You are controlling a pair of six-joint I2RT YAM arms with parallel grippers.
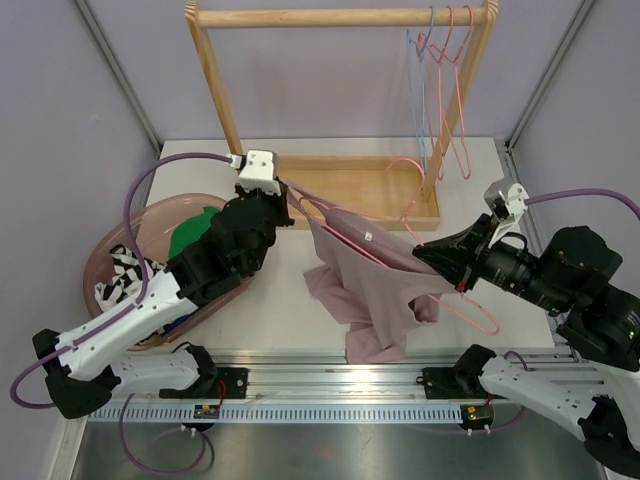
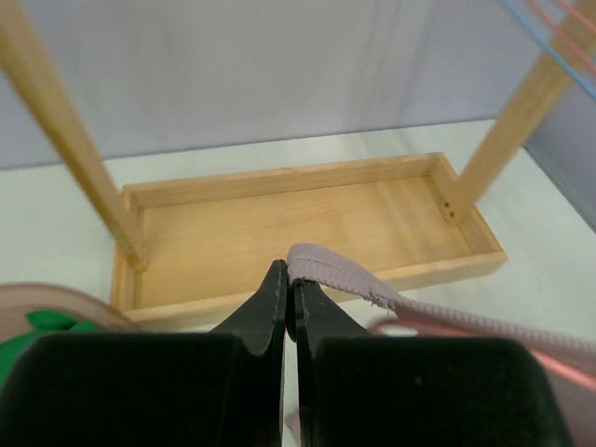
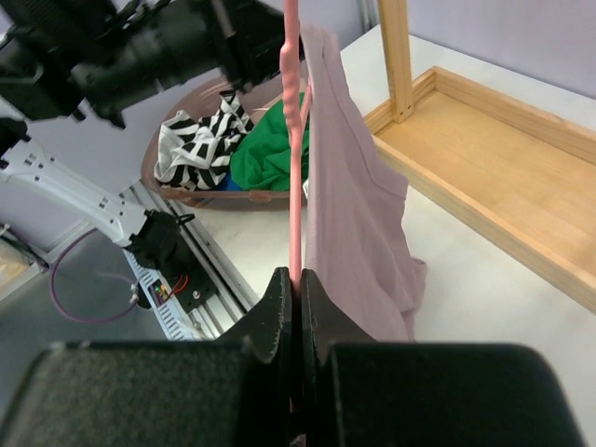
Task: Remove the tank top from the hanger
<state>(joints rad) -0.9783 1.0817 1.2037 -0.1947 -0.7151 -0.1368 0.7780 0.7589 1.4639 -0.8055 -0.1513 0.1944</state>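
Note:
The mauve tank top [image 1: 370,290] hangs from a pink hanger [image 1: 470,305] above the middle of the table, its lower part bunched on the surface. My left gripper [image 1: 290,195] is shut on one shoulder strap [image 2: 372,284], which is pulled taut toward the upper left; its tips [image 2: 291,279] pinch the strap's loop. My right gripper [image 1: 425,250] is shut on the hanger's pink wire [image 3: 292,140], with the jaws [image 3: 297,279] closed around it. In the right wrist view the tank top [image 3: 354,205] drapes right beside the wire.
A wooden clothes rack [image 1: 340,15] stands at the back on a tray base [image 1: 350,180], with several pink and blue hangers [image 1: 440,90] on its right end. A brown basket [image 1: 150,230] with green and striped clothes sits at left. A metal rail [image 1: 330,385] runs along the near edge.

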